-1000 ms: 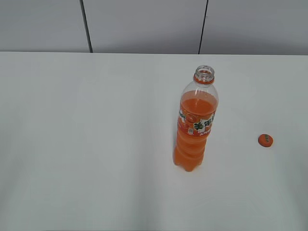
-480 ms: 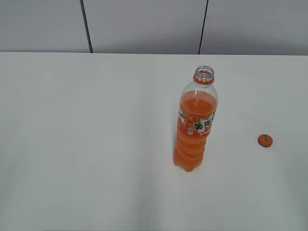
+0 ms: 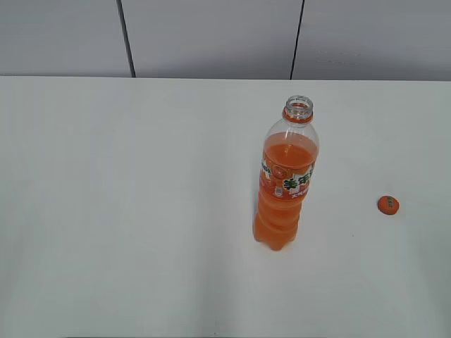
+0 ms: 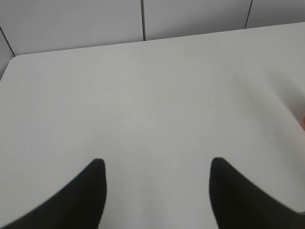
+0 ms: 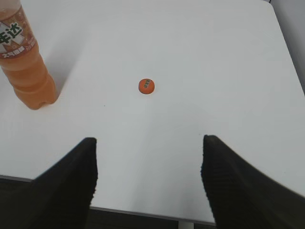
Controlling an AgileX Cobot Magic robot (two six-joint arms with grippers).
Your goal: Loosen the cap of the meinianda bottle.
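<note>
meinianda bottle (image 3: 285,184): upright on white table (image 3: 127,211), neck uncapped; cap (image 3: 388,205) lying well apart to its right; left gripper (image 4: 157,191) and right gripper (image 5: 148,167) spread, empty; task apparently complete.

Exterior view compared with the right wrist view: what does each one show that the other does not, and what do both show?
Only the exterior view shows the bottle's open mouth and the grey wall panels. Only the right wrist view shows the right gripper, its jaws wide apart, and the table's near edge. Both show the bottle standing upright and the cap lying apart from it on the white table.
</note>
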